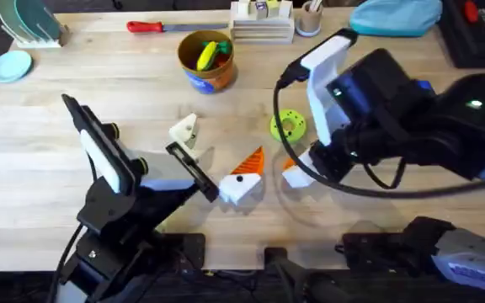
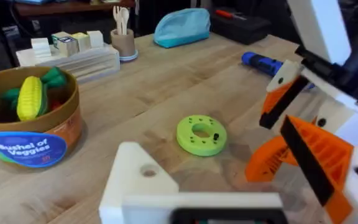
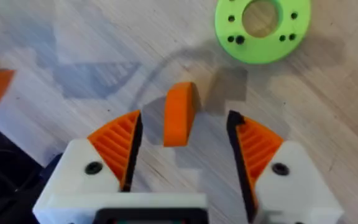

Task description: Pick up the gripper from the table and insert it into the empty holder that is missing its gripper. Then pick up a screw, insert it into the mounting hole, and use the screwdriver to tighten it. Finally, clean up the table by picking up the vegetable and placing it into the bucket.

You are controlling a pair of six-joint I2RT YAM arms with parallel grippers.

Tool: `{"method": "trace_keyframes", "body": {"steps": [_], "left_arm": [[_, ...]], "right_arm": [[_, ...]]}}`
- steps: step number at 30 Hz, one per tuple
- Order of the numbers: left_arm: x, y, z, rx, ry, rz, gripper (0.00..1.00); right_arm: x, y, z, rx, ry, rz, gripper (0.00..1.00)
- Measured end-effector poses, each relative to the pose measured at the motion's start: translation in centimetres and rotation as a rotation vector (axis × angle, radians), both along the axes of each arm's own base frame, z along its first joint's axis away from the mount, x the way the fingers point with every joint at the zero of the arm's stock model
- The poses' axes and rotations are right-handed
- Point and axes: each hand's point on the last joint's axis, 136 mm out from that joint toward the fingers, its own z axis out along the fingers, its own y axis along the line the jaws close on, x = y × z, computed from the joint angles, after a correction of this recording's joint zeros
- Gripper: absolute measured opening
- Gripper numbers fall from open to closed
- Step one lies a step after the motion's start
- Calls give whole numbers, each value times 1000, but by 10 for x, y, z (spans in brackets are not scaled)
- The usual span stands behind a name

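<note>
Between the two pads of the right claw (image 3: 182,152) sits the gripper (image 3: 179,115), and that's pretty much the whole story right now. Going big to small: the counter (image 1: 49,151) carries everything, and well off beyond both claws is the bucket (image 1: 206,61) with the vegetable (image 1: 209,54) already in it, so cleanup looks done as far as I can judge. The blue screwdriver (image 2: 263,62) lies off behind the right arm. The green disc (image 3: 263,28) is just past the right claw's fingertips, near the gripper but not touching it.

The right claw is spread wide, an orange ribbed pad on either side of the gripper with clear daylight on both sides, holding nothing yet. The left claw (image 1: 241,187) sits just beside it; one white finger base there seems to have no pad, so that's probably the holder (image 2: 138,180), but I can't tell if the left claw is clamped or spread.

Handling-wise, my guess: the gripper is hard printed plastic, featherweight, stiff, smooth enough to squirt out sideways. It's standing on edge, so I'd pinch across the two broad flat faces, low and centred.

Hard to make out: I can't see its ridged face, any loose screw, or the mounting hole.
</note>
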Motion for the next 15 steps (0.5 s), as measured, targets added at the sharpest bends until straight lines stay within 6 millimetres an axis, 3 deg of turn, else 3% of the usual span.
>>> {"method": "trace_keyframes", "body": {"steps": [4,9,13,15], "left_arm": [[0,0,0,0,0,0,994],[0,0,0,0,0,0,993],[0,0,0,0,0,0,993],[0,0,0,0,0,0,992]], "right_arm": [[1,-1,-15,-46,45,-8,716],[8,4,-15,-29,21,-10,575],[6,5,-14,-18,33,-12,335],[2,4,-15,-23,50,-10,328]]}}
